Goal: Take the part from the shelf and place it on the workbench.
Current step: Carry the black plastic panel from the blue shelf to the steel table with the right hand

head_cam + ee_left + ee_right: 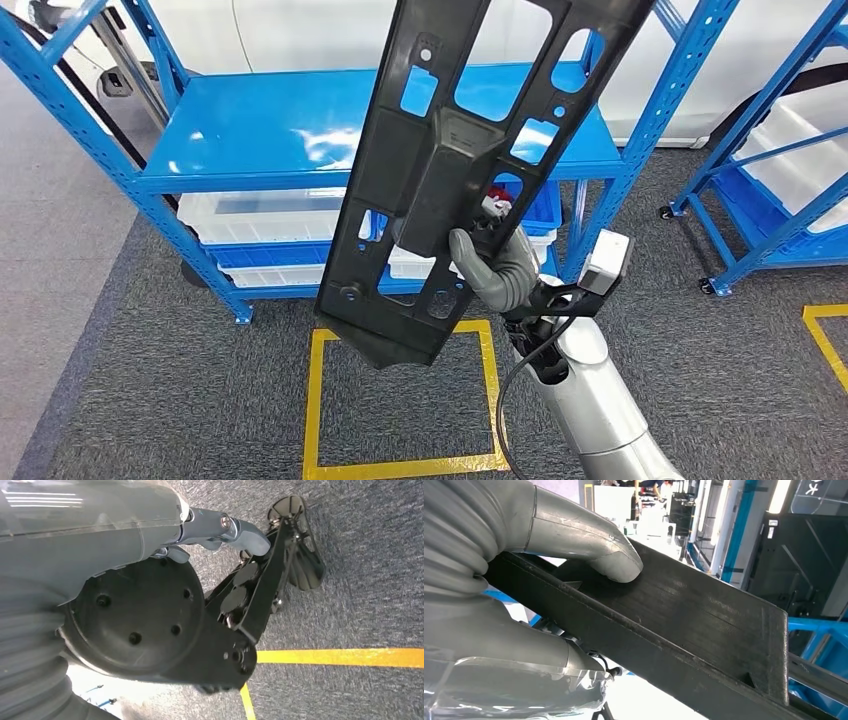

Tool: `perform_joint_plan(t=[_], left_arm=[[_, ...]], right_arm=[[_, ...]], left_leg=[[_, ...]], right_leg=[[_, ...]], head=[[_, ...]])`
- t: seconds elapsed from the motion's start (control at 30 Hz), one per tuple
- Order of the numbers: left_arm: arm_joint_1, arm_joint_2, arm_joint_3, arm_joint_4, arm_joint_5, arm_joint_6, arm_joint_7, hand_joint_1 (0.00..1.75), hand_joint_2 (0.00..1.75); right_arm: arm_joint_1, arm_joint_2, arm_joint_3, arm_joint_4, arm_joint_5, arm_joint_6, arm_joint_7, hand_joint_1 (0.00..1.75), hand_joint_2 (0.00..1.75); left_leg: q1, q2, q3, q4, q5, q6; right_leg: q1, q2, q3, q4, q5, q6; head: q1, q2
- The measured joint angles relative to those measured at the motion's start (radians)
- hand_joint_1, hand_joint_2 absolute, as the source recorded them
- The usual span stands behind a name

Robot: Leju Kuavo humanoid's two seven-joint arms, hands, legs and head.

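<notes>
Part (pixel 440 170): long black plastic panel w/ cutouts, held up tilted before blue shelf (pixel 270 130).
R hand (pixel 492 268): clamped on part's edge, thumb (pixel 589 540) pressing.
L hand (pixel 215 527): fingers curled, holding nothing.

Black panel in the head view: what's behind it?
Through the black panel's cutouts the blue shelf shows, with clear bins below. The right robot hand grips the panel's edge. Whatever sits on the shelf directly behind the solid plastic is covered.
</notes>
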State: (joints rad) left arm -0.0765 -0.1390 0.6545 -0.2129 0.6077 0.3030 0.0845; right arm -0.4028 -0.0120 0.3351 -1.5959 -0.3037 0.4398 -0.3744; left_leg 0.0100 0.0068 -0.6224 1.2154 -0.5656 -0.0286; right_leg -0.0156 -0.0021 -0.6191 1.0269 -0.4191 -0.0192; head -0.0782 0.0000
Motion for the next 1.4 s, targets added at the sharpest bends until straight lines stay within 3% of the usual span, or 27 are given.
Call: perform_joint_plan(t=[0.07,0.1,0.23,0.3,0.37,0.4,0.43,0.47,0.53,0.6,0.67,0.73,0.8,0.9,0.93,0.97,1.0,1.1,1.13,1.17,1.23,1.27,1.33,1.4], left_arm=[[-0.001,0.000,0.000,0.000,0.000,-0.003,0.000,0.00,1.75],[-0.001,0.000,0.000,0.000,0.000,-0.004,-0.001,0.00,1.75],[0.000,-0.001,0.000,0.000,0.000,-0.007,-0.003,0.00,1.75],[-0.001,-0.002,0.000,0.000,0.000,-0.007,-0.003,0.00,1.75],[-0.003,-0.003,0.000,0.000,0.000,-0.007,-0.003,0.00,1.75],[-0.003,-0.003,0.000,0.000,0.000,-0.007,-0.003,0.00,1.75],[-0.003,-0.003,0.000,0.000,0.000,-0.007,-0.003,0.00,1.75],[-0.002,-0.003,0.000,0.000,0.000,-0.007,-0.003,0.00,1.75],[-0.003,-0.003,0.000,0.000,0.000,-0.007,-0.003,0.00,1.75],[-0.003,-0.004,0.000,0.000,0.000,-0.007,-0.003,0.00,1.75],[-0.001,-0.004,0.000,0.000,0.000,-0.003,-0.004,0.00,1.75],[0.001,-0.004,0.000,0.000,0.000,0.001,-0.008,0.00,1.75],[0.002,-0.004,0.000,0.000,0.000,0.004,-0.011,0.00,1.75],[0.003,-0.004,-0.001,0.000,0.000,0.008,-0.012,0.00,1.75],[0.003,-0.004,-0.001,0.000,0.000,0.009,-0.012,0.00,1.75],[0.003,-0.004,-0.001,0.000,0.000,0.009,-0.013,0.00,1.75],[0.003,-0.004,-0.002,0.000,0.000,0.009,-0.013,0.00,1.75],[0.002,-0.001,-0.002,0.000,0.000,0.010,-0.013,0.00,1.75],[0.002,0.000,-0.002,0.000,0.000,0.010,-0.013,0.00,1.75],[0.002,0.000,-0.002,0.000,0.000,0.010,-0.013,0.00,1.75],[0.001,0.001,-0.003,0.000,0.000,0.010,-0.012,0.00,1.75],[0.001,0.001,-0.003,0.000,0.000,0.010,-0.012,0.00,1.75],[0.001,0.001,-0.004,0.000,0.000,0.009,-0.012,0.00,1.75],[0.003,0.002,-0.004,0.000,0.000,0.009,-0.011,0.00,1.75]], right_arm=[[-0.002,0.001,0.000,0.000,0.000,0.000,0.001,1.75,1.75],[-0.004,0.002,-0.001,-0.001,0.001,-0.001,0.002,1.75,1.75],[-0.005,0.004,-0.001,-0.004,0.003,-0.002,0.010,1.75,1.75],[-0.006,0.004,-0.002,-0.006,0.003,-0.003,0.011,1.75,1.75],[-0.007,0.004,-0.002,-0.007,0.004,-0.003,0.011,1.75,1.75],[-0.006,0.004,-0.002,-0.007,0.004,-0.003,0.012,1.75,1.75],[-0.006,0.004,-0.002,-0.007,0.004,-0.003,0.012,1.75,1.75],[-0.005,0.004,-0.002,-0.007,0.004,-0.003,0.012,1.75,1.75],[-0.006,0.004,-0.002,-0.007,0.001,-0.003,0.018,1.75,1.75],[-0.007,0.004,-0.002,-0.008,-0.011,-0.002,0.041,1.75,1.75],[-0.007,0.005,-0.002,-0.010,-0.026,-0.002,0.064,1.75,1.75],[-0.003,0.006,-0.003,-0.011,-0.034,-0.002,0.073,1.75,1.75],[0.003,0.006,-0.003,-0.015,-0.038,-0.002,0.078,1.75,1.75],[0.018,0.009,-0.003,-0.023,-0.039,-0.003,0.083,1.75,1.75],[0.025,0.009,-0.004,-0.026,-0.039,-0.003,0.083,1.75,1.75],[0.032,0.009,-0.004,-0.027,-0.039,-0.004,0.084,1.75,1.75],[0.037,0.009,-0.004,-0.029,-0.039,-0.005,0.084,1.75,1.75],[0.043,0.009,-0.006,-0.037,-0.039,-0.006,0.084,1.75,1.75],[0.044,0.009,-0.007,-0.041,-0.039,-0.006,0.084,1.75,1.75],[0.046,0.009,-0.008,-0.043,-0.040,-0.005,0.084,1.75,1.75],[0.050,0.008,-0.012,-0.048,-0.041,-0.005,0.084,1.75,1.75],[0.052,0.008,-0.015,-0.051,-0.042,-0.005,0.084,1.75,1.75],[0.054,0.008,-0.020,-0.056,-0.042,-0.005,0.084,1.75,1.75],[0.057,0.008,-0.023,-0.057,-0.043,-0.005,0.084,1.75,1.75]], left_leg=[[0.001,-0.004,0.073,-0.133,0.054,0.005],[-0.001,-0.007,0.094,-0.176,0.068,0.009],[-0.006,-0.008,0.087,-0.203,0.091,0.032],[-0.004,-0.003,0.072,-0.211,0.112,0.047],[-0.007,0.001,0.048,-0.211,0.132,0.056],[-0.009,0.002,0.034,-0.210,0.141,0.057],[-0.010,0.003,0.019,-0.208,0.151,0.058],[-0.012,0.004,0.006,-0.206,0.159,0.057],[-0.013,0.005,-0.019,-0.200,0.175,0.054],[-0.017,0.009,-0.033,-0.194,0.187,0.048],[-0.018,0.016,-0.035,-0.196,0.197,0.038],[-0.015,0.025,-0.035,-0.201,0.207,0.024],[-0.013,0.019,-0.051,-0.171,0.170,0.010],[-0.007,0.004,-0.104,0.004,0.042,-0.001],[-0.006,0.003,-0.114,0.054,0.022,-0.001],[-0.006,0.003,-0.107,0.072,0.021,-0.001],[-0.006,0.001,-0.082,0.051,0.035,0.001],[-0.007,-0.040,0.058,-0.154,0.091,0.018],[-0.008,-0.055,0.088,-0.201,0.098,0.021],[-0.009,-0.062,0.101,-0.223,0.097,0.023],[-0.008,-0.049,0.103,-0.233,0.104,0.028],[-0.006,-0.039,0.103,-0.239,0.108,0.033],[-0.001,-0.018,0.100,-0.249,0.118,0.045],[-0.004,0.004,0.093,-0.249,0.122,0.049]], right_leg=[[0.001,0.001,-0.006,0.004,0.005,0.008],[0.002,0.002,-0.010,0.006,0.009,0.014],[0.000,0.004,-0.022,0.007,0.023,0.042],[-0.003,0.004,-0.042,0.054,-0.030,0.050],[-0.004,0.003,-0.081,0.175,-0.128,0.054],[-0.004,0.003,-0.096,0.238,-0.162,0.056],[-0.004,0.003,-0.099,0.280,-0.175,0.056],[-0.004,0.003,-0.087,0.288,-0.166,0.056],[-0.003,-0.002,-0.003,0.194,-0.116,0.050],[0.004,-0.030,0.091,0.056,-0.104,0.038],[0.012,-0.046,0.121,-0.004,-0.115,0.022],[0.012,-0.032,0.112,-0.014,-0.099,0.006],[0.008,-0.018,0.098,-0.021,-0.075,-0.010],[0.006,0.005,0.069,-0.023,-0.047,-0.018],[0.006,0.014,0.059,-0.022,-0.039,-0.018],[0.006,0.023,0.050,-0.021,-0.033,-0.016],[0.006,0.033,0.043,-0.020,-0.027,-0.015],[0.007,0.059,0.028,-0.018,-0.013,-0.006],[0.006,0.066,0.025,-0.018,-0.009,-0.001],[0.005,0.072,0.023,-0.018,-0.005,0.004],[0.003,0.085,0.019,-0.019,0.002,0.017],[0.005,0.079,0.015,-0.013,-0.002,0.022],[0.007,0.048,-0.017,0.049,-0.045,0.031],[0.004,0.018,-0.080,0.185,-0.116,0.038]], head=[[0.000,0.000],[0.000,0.000],[0.000,0.000],[0.000,0.000],[0.001,0.000],[0.001,0.000],[0.001,0.000],[0.001,0.000],[0.001,0.000],[0.001,0.000],[0.001,0.000],[0.001,0.000],[0.000,0.000],[0.000,0.000],[0.000,0.000],[0.000,0.000],[0.000,0.000],[0.000,0.000],[0.000,0.000],[0.000,0.000],[0.000,0.000],[0.000,0.000],[0.001,0.000],[0.000,0.000]])
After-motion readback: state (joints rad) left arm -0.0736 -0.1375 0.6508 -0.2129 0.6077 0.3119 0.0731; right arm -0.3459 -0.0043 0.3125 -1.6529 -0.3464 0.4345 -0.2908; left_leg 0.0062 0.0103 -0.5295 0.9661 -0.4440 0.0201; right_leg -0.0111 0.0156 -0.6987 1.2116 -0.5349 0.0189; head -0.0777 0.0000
